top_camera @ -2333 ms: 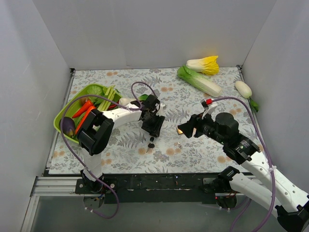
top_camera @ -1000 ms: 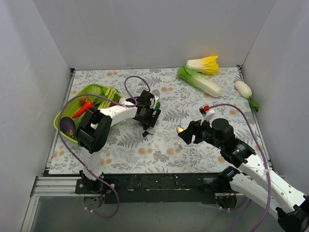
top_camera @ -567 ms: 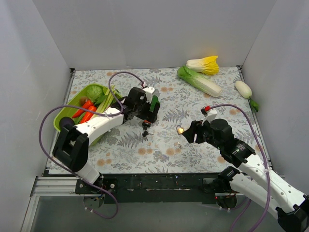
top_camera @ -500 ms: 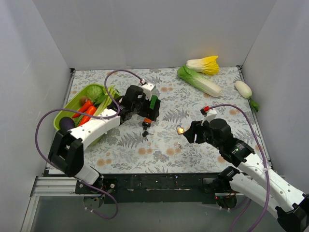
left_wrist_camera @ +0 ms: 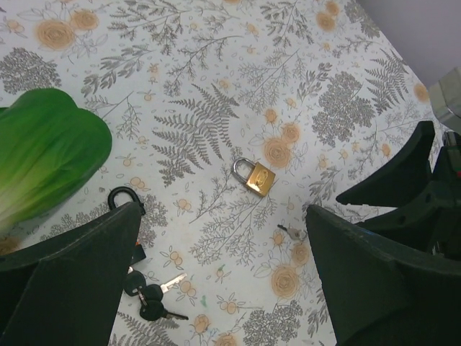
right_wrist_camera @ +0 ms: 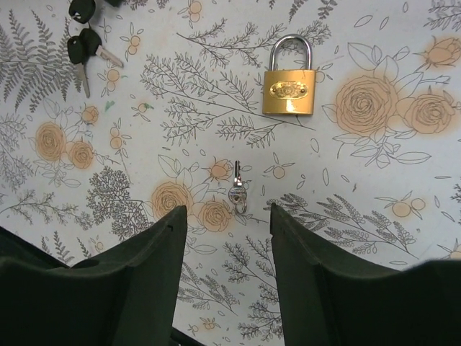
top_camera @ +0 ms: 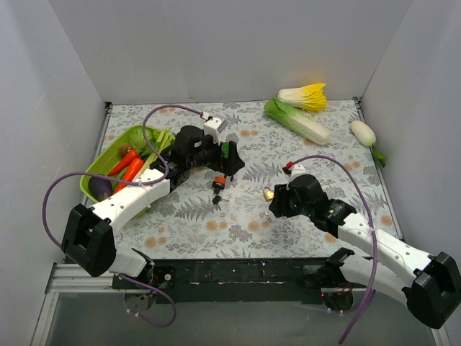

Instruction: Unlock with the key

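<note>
A brass padlock [top_camera: 268,193] [left_wrist_camera: 260,180] [right_wrist_camera: 288,89] lies flat on the floral mat. A small silver key [right_wrist_camera: 237,194] [left_wrist_camera: 292,232] lies just below it. My right gripper [right_wrist_camera: 228,210] [top_camera: 276,205] hovers low over this key, open, with the key just beyond its fingertips and nothing held. A bunch of black-headed keys [top_camera: 216,199] [left_wrist_camera: 148,299] [right_wrist_camera: 83,43] lies left of the padlock, beside a black shackle [left_wrist_camera: 122,196]. My left gripper [top_camera: 229,166] [left_wrist_camera: 223,211] hangs above the mat near the bunch, wide open and empty.
A green basket [top_camera: 92,184] of carrots, aubergine and greens stands at the left. Two cabbages [top_camera: 297,121] [top_camera: 304,96] and a white radish [top_camera: 363,132] lie at the back right. A green leaf [left_wrist_camera: 43,158] lies near the left gripper. Grey walls enclose the mat.
My left gripper has let the key bunch drop on the mat, opened wide and drawn back. My right gripper has lowered over the small key, its jaws narrowing.
</note>
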Controlling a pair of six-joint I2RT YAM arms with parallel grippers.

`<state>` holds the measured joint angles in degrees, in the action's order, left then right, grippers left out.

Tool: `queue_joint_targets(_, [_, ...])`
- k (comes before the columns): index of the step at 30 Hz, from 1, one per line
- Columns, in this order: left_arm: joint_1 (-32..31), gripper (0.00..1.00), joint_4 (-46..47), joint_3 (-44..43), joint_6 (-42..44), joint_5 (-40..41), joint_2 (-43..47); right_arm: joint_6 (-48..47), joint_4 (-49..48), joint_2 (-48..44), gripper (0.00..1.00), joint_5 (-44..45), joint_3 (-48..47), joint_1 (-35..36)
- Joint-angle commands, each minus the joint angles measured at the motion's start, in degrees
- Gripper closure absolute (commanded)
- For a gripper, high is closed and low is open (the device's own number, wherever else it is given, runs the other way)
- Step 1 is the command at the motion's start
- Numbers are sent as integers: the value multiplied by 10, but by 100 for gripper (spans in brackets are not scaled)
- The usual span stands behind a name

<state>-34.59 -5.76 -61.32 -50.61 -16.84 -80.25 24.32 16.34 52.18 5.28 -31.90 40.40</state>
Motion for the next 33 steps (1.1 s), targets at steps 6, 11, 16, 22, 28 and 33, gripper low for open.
queue_joint_targets(6, [2,2,7,16,-14,-21,41,32,-89,82,46,-26,36,8])
queue_joint_targets(11, [2,2,5,15,-25,-33,31,49,-123,81,49,-24,71,8])
queue_joint_targets(16, [2,2,8,16,-33,-46,27,55,-146,93,51,-28,89,8])
queue_joint_targets(22, [2,2,10,18,-35,-50,22,50,-158,109,55,-27,90,8])
queue_joint_targets(28, [1,2,11,18,-35,-54,15,46,-179,129,60,-25,91,8])
queue_joint_targets(33, [2,2,9,18,-34,-56,11,47,-187,136,65,-27,91,8])
